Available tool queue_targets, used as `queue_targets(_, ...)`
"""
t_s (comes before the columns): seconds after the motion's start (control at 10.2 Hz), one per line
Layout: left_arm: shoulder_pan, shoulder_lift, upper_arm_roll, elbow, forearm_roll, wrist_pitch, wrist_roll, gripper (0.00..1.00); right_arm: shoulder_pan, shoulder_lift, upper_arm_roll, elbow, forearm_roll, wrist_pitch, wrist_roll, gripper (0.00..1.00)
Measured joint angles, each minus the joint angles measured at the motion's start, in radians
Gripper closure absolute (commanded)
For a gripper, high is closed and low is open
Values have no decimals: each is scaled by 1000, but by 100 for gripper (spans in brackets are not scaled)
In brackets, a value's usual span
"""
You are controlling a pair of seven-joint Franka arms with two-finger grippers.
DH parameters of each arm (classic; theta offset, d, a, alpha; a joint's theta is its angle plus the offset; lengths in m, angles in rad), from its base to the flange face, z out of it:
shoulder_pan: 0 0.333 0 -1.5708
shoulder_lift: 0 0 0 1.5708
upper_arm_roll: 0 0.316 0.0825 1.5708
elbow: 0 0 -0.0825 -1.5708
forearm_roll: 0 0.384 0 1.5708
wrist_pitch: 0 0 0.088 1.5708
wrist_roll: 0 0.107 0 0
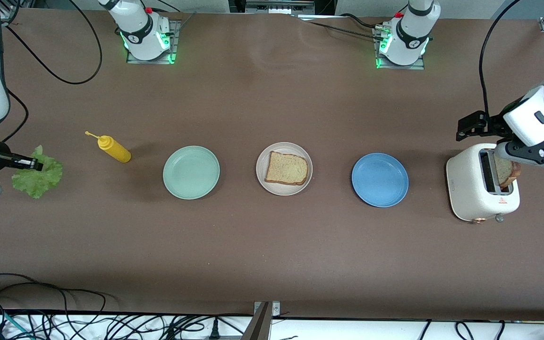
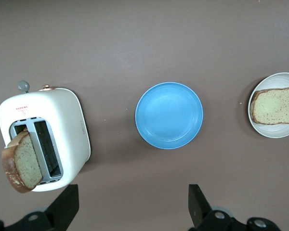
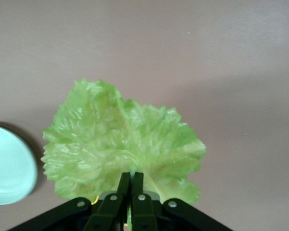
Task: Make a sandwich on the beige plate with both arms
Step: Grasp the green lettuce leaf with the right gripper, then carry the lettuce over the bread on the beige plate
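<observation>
Lettuce (image 3: 120, 144) is limp and light; our right pincer (image 3: 130, 180) pinches its edge, probably thinly; left pincer (image 2: 130, 204) hovers spread over the surface (image 1: 272, 245).

Matt brown table (image 1: 272, 245); glossy, perhaps plastic toaster (image 1: 470, 189).

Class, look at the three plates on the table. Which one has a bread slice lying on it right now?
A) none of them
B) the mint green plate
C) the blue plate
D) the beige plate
D: a bread slice lies on the beige plate, while the mint green plate and the blue plate beside it carry nothing.
</observation>
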Motion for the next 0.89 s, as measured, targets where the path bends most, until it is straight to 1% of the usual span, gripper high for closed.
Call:
queue_targets(0.2,0,0,0,0,0,0,0,0,2,1,97,45,10,-56,203,100)
queue_targets(0.3,0,0,0,0,0,0,0,0,3,1,157,53,29,-61,328,100)
queue_targets(0.49,1,0,0,0,0,-1,0,0,11,9,263,55,62,-48,543,100)
queue_targets(0.59,1,0,0,0,0,-2,0,0,20,19,305,55,66,-20,643,100)
queue_targets(0.69,1,0,0,0,0,-2,0,0,46,31,327,55,68,15,738,100)
queue_targets(0.89,2,0,0,0,0,-2,0,0,128,64,334,55,70,108,910,100)
